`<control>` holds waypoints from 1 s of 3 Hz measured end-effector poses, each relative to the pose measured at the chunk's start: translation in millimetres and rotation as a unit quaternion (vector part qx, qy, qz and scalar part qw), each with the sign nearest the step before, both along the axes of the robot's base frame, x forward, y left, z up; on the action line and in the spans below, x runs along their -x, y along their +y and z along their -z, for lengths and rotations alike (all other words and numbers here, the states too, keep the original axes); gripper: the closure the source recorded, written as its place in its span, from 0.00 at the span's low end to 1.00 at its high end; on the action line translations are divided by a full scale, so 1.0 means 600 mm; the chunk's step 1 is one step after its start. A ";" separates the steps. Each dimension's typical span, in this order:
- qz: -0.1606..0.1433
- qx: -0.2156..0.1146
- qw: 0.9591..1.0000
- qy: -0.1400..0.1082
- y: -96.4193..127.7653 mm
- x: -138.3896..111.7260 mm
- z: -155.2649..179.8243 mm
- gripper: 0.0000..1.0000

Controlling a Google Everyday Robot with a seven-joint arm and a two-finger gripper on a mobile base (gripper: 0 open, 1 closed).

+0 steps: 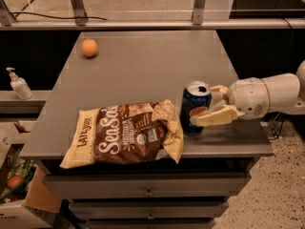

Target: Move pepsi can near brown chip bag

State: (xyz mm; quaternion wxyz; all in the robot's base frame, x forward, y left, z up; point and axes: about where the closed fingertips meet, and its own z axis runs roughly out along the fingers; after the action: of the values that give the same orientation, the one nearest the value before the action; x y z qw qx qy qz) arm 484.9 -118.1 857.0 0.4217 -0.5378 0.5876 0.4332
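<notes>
You will find the brown chip bag (125, 136) nearest, lying flat at the front edge of the grey table (143, 66), its left corner overhanging the edge slightly. Just beside its right end stands the pepsi can (195, 104), upright, silver top showing, close to the bag's crinkled yellow edge; whether the two touch cannot be told. The claw (205, 105) reaches in from the right on a white arm (267, 95) and is opening around the can: one pale finger (217, 117) crosses the can's front, the other sits behind it. The can's base rests on the table. Further back, well apart at the far left of the table, lies an orange (89, 47). A pump bottle (19, 84) stands on a ledge off the table's left side.
</notes>
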 end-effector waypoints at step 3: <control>-0.021 0.028 0.999 -0.020 0.007 0.011 0.008 0.16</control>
State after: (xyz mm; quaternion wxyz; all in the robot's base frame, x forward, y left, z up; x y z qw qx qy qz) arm 478.5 -113.6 852.3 0.4088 -0.5700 0.5798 0.4145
